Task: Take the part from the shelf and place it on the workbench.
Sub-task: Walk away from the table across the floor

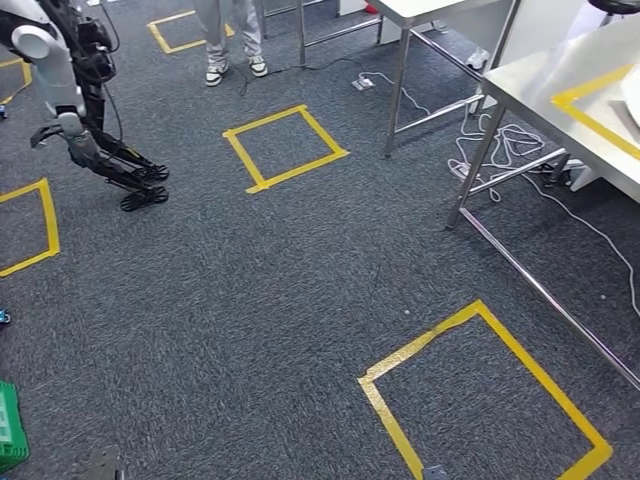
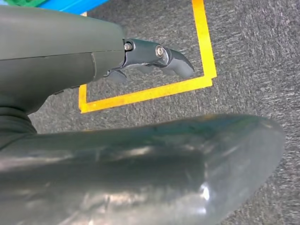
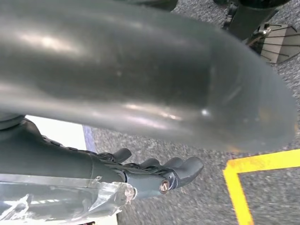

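Observation:
The steel workbench [image 1: 543,95] stands at the right of the head view, with a yellow tape outline [image 1: 596,110] on its top. My right hand [image 3: 159,176] hangs over the carpet and holds nothing. My left hand [image 2: 155,56] hangs beside my body with its dark fingers stretched out and nothing in them.
Another robot [image 1: 83,110] stands at the far left and a person's legs [image 1: 230,40] at the back. A second table [image 1: 423,10] and loose cables [image 1: 498,150] lie near the workbench legs. Yellow tape squares [image 1: 283,148] mark the grey carpet. A green crate [image 1: 9,425] sits low left.

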### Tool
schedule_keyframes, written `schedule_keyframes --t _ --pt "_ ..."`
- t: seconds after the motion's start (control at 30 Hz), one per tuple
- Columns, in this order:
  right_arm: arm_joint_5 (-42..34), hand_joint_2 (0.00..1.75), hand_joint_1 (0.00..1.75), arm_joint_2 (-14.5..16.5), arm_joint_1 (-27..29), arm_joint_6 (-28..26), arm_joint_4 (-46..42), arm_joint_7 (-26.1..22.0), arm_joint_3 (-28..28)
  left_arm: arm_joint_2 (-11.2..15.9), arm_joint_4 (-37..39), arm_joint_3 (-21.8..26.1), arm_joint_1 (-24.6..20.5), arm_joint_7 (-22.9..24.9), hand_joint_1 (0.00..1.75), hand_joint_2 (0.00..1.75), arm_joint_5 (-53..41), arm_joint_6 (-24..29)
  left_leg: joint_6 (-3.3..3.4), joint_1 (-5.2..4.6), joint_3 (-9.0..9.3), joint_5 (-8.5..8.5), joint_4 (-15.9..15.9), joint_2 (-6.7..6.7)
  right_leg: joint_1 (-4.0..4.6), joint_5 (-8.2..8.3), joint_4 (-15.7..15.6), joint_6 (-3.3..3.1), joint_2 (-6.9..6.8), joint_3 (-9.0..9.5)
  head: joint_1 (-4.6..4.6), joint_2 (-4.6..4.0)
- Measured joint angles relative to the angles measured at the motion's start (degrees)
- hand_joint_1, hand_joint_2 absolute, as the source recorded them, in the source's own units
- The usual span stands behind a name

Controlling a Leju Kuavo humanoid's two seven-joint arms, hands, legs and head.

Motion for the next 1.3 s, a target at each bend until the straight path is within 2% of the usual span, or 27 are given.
schedule_keyframes --t 0.07,0.13,0.2,0.27,0.3,0.33,0.37,0.43,0.5,0.53,0.57,0.63,0.7,0.77,0.8,0.83,0.87,0.9,0.97,1.0,1.03,1.07,1.1,1.17,1.23,1.27,1.3 --pt "0.03 0.0 0.0 0.15 -0.19 -0.02 0.0 -0.02 0.01 0.09 0.0 0.02 0.13 -0.01 0.0 0.0 0.0 0.01 0.76 -0.01 -0.03 -0.18 -1.12 -0.78 0.1 0.17 0.22 0.65 -0.84 -0.27 0.04 0.0" --pt "0.04 0.0 0.0 0.24 -0.28 -0.03 0.0 -0.02 0.01 0.16 0.0 0.05 0.44 -0.01 0.0 0.0 0.0 0.02 1.39 0.29 -0.36 0.16 -1.47 -1.84 -0.03 -1.21 1.92 1.27 1.46 -1.14 0.11 0.0" --pt "0.09 0.0 0.0 0.24 -0.1 -0.07 0.0 -0.02 0.01 0.21 0.0 0.09 0.39 -0.14 0.0 0.0 0.03 -0.13 1.88 0.42 -0.78 0.67 -1.57 -3.07 -0.15 -5.01 8.33 1.65 4.88 -3.79 0.22 0.0" --pt "0.26 0.0 0.0 0.24 0.21 -0.14 0.0 0.07 0.01 0.26 0.0 0.14 0.25 -0.44 0.0 0.0 0.14 -0.7 2.08 0.35 -1.29 1.17 -1.54 -4.58 -0.16 -8.25 15.96 1.73 5.93 -6.89 0.29 0.0" --pt "0.38 0.0 0.0 0.24 0.29 -0.19 0.0 0.15 0.01 0.26 0.0 0.18 0.29 -0.58 0.0 0.0 0.22 -1.11 2.04 0.33 -1.51 1.41 -1.52 -5.38 -0.17 -8.4 17.4 1.72 6.03 -7.37 0.32 0.0" --pt "0.48 0.0 0.0 0.24 0.31 -0.22 0.0 0.23 0.01 0.26 0.01 0.21 0.37 -0.73 0.0 0.0 0.28 -1.5 1.95 0.34 -1.68 1.62 -1.49 -6.16 -0.22 -7.38 16.31 1.69 6.11 -6.64 0.33 0.0" --pt "0.52 0.0 0.0 0.24 0.29 -0.25 0.0 0.3 0.01 0.26 0.01 0.24 0.42 -0.86 0.0 0.0 0.32 -1.79 1.81 0.38 -1.8 1.8 -1.44 -6.94 -0.32 -5.55 13.07 1.65 6.43 -4.83 0.33 0.0" --pt "0.26 0.0 0.0 0.24 0.23 -0.2 0.01 0.34 0.01 0.25 0.01 0.25 0.35 -1.1 0.0 0.0 0.08 -1.99 1.4 0.38 -2.19 2.08 -1.07 -8.43 -0.8 -2.48 4.54 1.64 8.88 -0.31 0.35 0.0" --pt "-0.24 0.0 0.0 0.17 0.23 0.19 0.01 0.34 0.01 0.15 0.02 0.25 0.16 -1.32 0.0 0.0 -0.33 -1.72 0.82 0.42 -2.92 2.45 -0.66 -9.68 -1.09 -1.77 0.42 1.48 11.0 1.76 0.29 0.0" --pt "-0.38 0.0 0.0 0.07 0.28 0.47 0.01 0.4 -0.01 0.04 0.02 0.25 0.15 -1.45 0.0 0.0 -0.46 -1.54 0.45 0.5 -3.33 2.7 -0.55 -10.26 -1.02 -1.82 0.29 1.29 11.04 1.75 0.25 0.0" --pt "-0.31 0.0 0.0 -0.06 0.37 0.73 0.0 0.57 -0.02 -0.09 0.02 0.25 0.24 -1.49 0.0 0.0 -0.51 -1.37 0.1 0.64 -3.68 2.93 -0.56 -10.75 -0.93 -1.64 0.43 0.96 10.43 1.64 0.23 0.0" --pt "0.49 0.0 0.0 -0.33 0.57 0.97 0.0 1.1 0.01 -0.41 0.03 0.27 0.49 -0.87 0.0 0.0 -0.5 -1.0 -0.46 0.72 -4.66 2.0 0.75 -9.45 -0.92 -1.2 0.35 0.22 9.04 1.41 0.08 0.0" --pt "1.43 0.0 0.0 -0.48 0.86 0.99 0.0 1.5 0.1 -0.8 0.05 0.3 0.58 0.09 0.0 0.0 -0.45 -0.72 -0.86 0.69 -7.3 -1.55 6.28 -6.59 -0.88 -0.91 0.22 -0.27 7.43 1.11 -0.2 0.0" --pt "1.94 0.0 0.0 -0.5 1.22 0.97 0.0 2.09 0.24 -1.01 0.09 0.4 0.78 0.69 0.0 0.0 -0.23 -0.61 -1.2 0.76 -10.76 -5.21 14.0 -5.32 -0.71 -0.83 0.23 -0.4 5.72 0.8 -0.32 0.0" --pt "2.14 0.0 0.0 -0.47 1.34 0.96 0.0 2.52 0.33 -1.01 0.1 0.53 1.02 0.94 0.0 0.0 -0.11 -0.54 -1.3 0.77 -11.64 -5.85 16.28 -5.13 -0.66 -0.81 0.24 -0.42 4.87 0.69 -0.31 0.0" --pt "2.32 0.0 0.0 -0.4 1.4 0.96 0.01 2.94 0.43 -0.93 0.11 0.7 1.35 1.1 0.0 0.0 -0.07 -0.43 -1.33 0.78 -11.38 -5.35 16.36 -5.0 -0.65 -0.8 0.24 -0.42 4.09 0.63 -0.33 0.0" --pt "2.48 0.0 0.0 -0.27 1.4 1.03 0.01 3.23 0.56 -0.82 0.11 0.87 1.68 1.17 0.0 0.0 -0.14 -0.28 -1.31 0.78 -9.97 -3.94 14.21 -4.72 -0.65 -0.8 0.25 -0.4 3.34 0.63 -0.33 0.0" --pt "2.66 0.0 0.0 -0.09 1.38 1.19 0.02 3.41 0.71 -0.69 0.11 1.02 1.93 1.04 0.0 0.0 -0.29 -0.1 -1.27 0.78 -7.69 -2.1 10.51 -3.97 -0.65 -0.82 0.26 -0.32 2.61 0.67 -0.34 0.0" --pt "2.93 0.0 0.0 0.27 1.32 1.7 0.03 3.7 1.08 -0.46 0.11 1.17 2.03 0.19 0.0 0.0 -0.7 0.33 -1.01 0.6 -3.45 0.36 3.07 -1.53 -0.32 -1.02 0.44 0.13 1.34 0.68 -0.39 0.0" --pt "3.05 0.0 0.0 0.43 1.28 1.98 0.03 3.9 1.25 -0.34 0.11 1.21 2.03 -0.52 0.0 0.0 -0.9 0.57 -0.7 0.49 -2.44 0.73 1.06 -0.76 -0.13 -1.11 0.53 0.43 0.76 0.67 -0.33 0.0" --pt "3.19 0.0 0.0 0.56 1.24 2.27 0.04 4.13 1.37 -0.19 0.11 1.24 2.14 -1.18 0.0 0.0 -1.03 0.82 -0.31 0.34 -2.22 0.68 0.31 -0.63 0.03 -1.17 0.6 0.72 0.2 0.68 -0.27 0.0" --pt "3.34 0.0 0.0 0.71 1.2 2.55 0.05 4.32 1.46 0.0 0.11 1.33 2.38 -1.66 0.0 0.0 -1.04 1.07 0.23 0.28 -2.37 0.71 0.24 -1.25 0.04 -1.2 0.62 0.96 -0.36 0.76 -0.18 0.0" --pt "3.49 0.0 0.0 0.84 1.14 2.8 0.06 4.44 1.54 0.16 0.11 1.51 2.72 -1.87 0.0 0.0 -0.92 1.33 0.59 0.32 -2.47 0.79 0.22 -1.79 -0.07 -1.4 0.76 1.28 -0.31 0.79 -0.12 0.0" --pt "3.68 0.0 0.0 1.05 1.14 3.15 0.07 4.45 1.7 0.48 0.11 2.14 3.14 -1.27 0.0 0.0 -0.51 1.89 1.31 0.47 -2.54 1.01 0.14 -2.85 -0.3 -3.24 3.22 1.82 2.05 -0.18 0.1 0.0" --pt "3.69 0.0 0.0 1.14 1.24 3.19 0.07 4.19 1.8 0.77 0.11 3.04 3.12 0.01 0.0 0.0 0.18 2.52 1.82 0.51 -2.69 1.16 0.12 -4.02 -0.42 -6.97 10.21 2.02 5.05 -3.34 0.46 0.0" --pt "3.69 0.0 0.0 1.16 1.29 3.14 0.07 3.96 1.8 0.89 0.11 3.58 3.08 0.49 0.0 0.0 0.64 2.74 1.98 0.46 -2.79 1.22 0.12 -4.71 -0.42 -8.62 14.22 1.98 5.63 -5.25 0.57 0.0" --pt "3.7 0.0 0.0 1.16 1.32 3.07 0.07 3.72 1.8 0.95 0.11 4.11 3.12 0.76 0.0 0.0 0.99 2.86 2.05 0.4 -2.85 1.29 0.13 -5.48 -0.41 -9.42 17.03 1.9 5.88 -6.63 0.63 0.0"
